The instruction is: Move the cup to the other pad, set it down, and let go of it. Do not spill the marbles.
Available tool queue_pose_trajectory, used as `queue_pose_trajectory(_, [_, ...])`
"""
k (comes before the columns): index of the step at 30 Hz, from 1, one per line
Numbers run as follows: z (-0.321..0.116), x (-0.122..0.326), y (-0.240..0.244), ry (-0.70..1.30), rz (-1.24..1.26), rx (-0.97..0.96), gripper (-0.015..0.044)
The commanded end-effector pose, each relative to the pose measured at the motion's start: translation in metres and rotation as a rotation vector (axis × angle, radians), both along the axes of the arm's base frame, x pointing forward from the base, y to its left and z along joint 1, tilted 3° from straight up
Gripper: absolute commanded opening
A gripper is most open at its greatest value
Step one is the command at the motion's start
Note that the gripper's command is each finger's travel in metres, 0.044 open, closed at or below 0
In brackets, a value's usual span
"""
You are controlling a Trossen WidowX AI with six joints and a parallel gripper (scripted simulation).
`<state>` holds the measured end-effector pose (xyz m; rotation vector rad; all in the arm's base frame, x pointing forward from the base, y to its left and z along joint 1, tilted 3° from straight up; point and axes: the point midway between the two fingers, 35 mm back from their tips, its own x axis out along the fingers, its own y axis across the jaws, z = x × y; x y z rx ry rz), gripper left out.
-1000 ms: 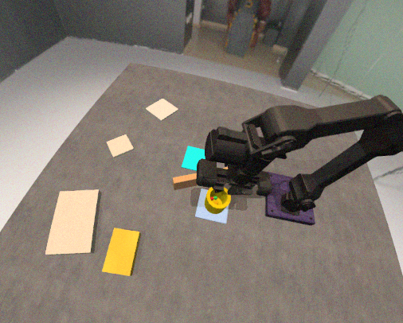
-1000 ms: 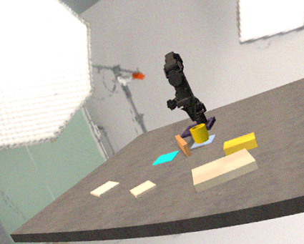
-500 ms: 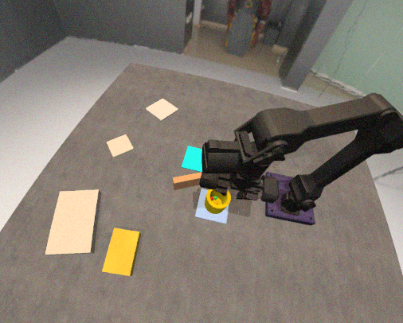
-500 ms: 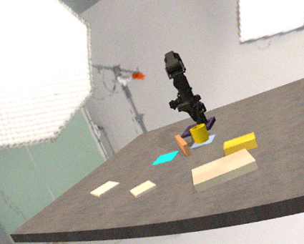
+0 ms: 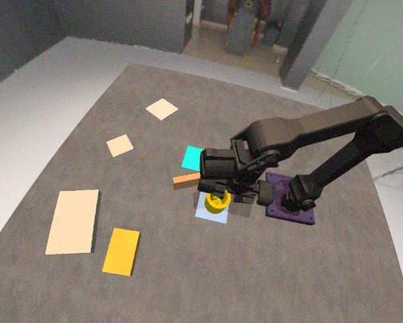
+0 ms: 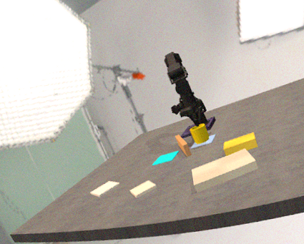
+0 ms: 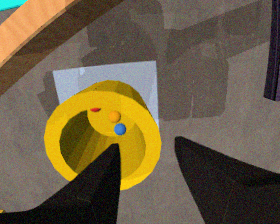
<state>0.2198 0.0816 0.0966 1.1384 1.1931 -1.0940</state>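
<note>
Yellow cup (image 7: pixel 103 136) rim under one fingertip (image 7: pixel 108 166), gripper (image 7: pixel 146 160) part-open, unclamped

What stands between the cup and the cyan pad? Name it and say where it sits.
The orange bar stands on edge between the yellow cup, which is on the pale blue pad, and the cyan pad. The cup must be carried over or around it. The gripper straddles the cup's near wall.

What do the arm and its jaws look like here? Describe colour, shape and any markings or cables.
The arm is matte black with blocky, rounded-edged links on a purple square base plate. The gripper ends in two dark, tapering wedge-shaped jaws. No cables, labels or markings are visible.
</note>
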Motion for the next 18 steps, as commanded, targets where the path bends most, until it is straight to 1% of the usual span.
queue_pose_trajectory(1, [-0.009,-0.001,-0.001,0.008,-0.002,-0.008,0.0167])
queue_pose_trajectory(18, [-0.035,-0.001,-0.003,0.009,-0.002,-0.008,0.0167])
